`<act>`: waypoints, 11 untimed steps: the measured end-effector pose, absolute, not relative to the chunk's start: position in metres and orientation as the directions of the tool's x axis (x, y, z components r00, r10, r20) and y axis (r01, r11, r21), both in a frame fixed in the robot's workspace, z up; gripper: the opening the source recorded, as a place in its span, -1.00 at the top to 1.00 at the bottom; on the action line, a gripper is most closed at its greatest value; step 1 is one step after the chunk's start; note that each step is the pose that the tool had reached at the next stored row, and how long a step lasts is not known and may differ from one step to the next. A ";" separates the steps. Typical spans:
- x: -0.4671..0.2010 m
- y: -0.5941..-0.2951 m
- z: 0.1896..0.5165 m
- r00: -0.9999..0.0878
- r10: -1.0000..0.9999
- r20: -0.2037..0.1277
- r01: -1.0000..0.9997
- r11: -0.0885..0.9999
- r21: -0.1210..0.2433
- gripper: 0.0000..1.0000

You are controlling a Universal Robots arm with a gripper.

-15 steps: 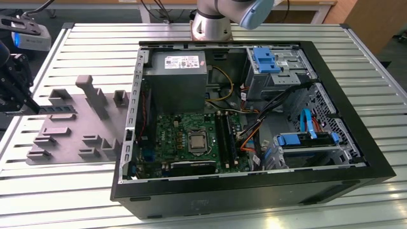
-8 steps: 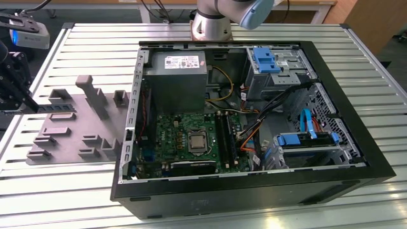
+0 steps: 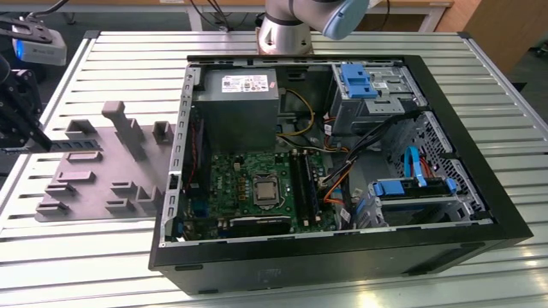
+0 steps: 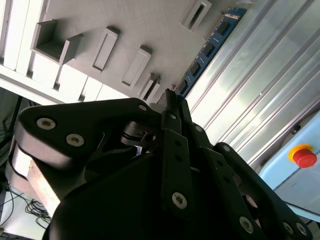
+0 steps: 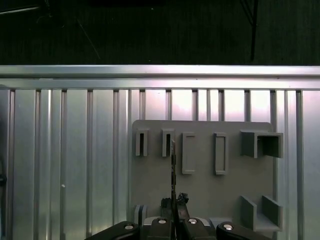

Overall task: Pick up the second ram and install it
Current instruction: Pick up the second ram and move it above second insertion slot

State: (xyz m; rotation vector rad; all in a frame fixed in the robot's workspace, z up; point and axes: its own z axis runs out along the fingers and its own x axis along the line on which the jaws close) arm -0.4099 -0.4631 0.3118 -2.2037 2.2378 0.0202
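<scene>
Grips ram (image 4: 212, 42) by its near end with gripper (image 4: 171, 98) clenched; holds it stretched ahead over tray (image 3: 94, 186), case (image 3: 342, 269) well aside.

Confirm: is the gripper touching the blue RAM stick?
Touching. In the second wrist view the gripper has its fingers shut on one end of the RAM stick, which juts out from between them.
</scene>
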 end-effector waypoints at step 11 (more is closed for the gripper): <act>-0.410 -0.463 0.320 -0.015 -1.000 -0.010 -1.000 0.015 0.008 0.72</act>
